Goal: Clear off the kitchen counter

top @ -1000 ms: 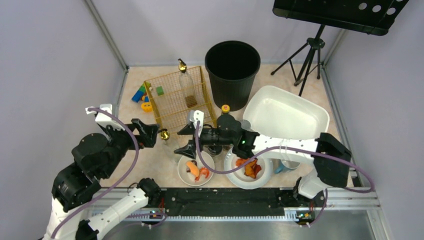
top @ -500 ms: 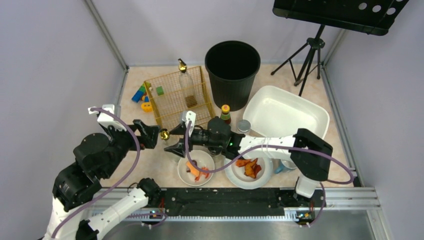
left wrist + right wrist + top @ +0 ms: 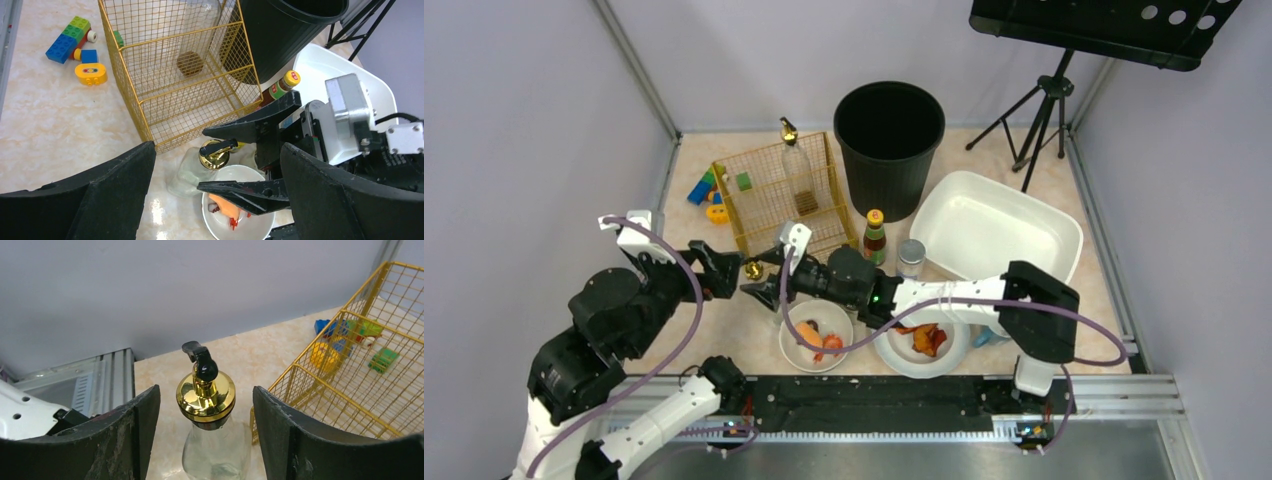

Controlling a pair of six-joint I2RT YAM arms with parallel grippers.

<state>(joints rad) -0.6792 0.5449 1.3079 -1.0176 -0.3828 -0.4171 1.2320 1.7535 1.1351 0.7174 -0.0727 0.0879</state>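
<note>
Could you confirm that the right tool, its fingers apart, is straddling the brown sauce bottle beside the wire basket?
Not quite. The right tool straddles the clear glass bottle with the gold pump top, not the sauce bottle, which stands farther right, outside the fingers. The right wrist view shows it, fingers apart, beside the wire basket.

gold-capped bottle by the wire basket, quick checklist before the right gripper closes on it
1. bottle centred between the fingers of the right gripper: ok
2. jaws open, with a gap on each side of the cap: ok
3. bottle upright: ok in the right wrist view
4. fingers clear of the wire basket: cannot tell; one finger overlaps its edge in view
5. left gripper out of the way: cannot tell; it is open and close on the bottle's other side
6. grip height, glass neck rather than cap: cannot tell
</note>
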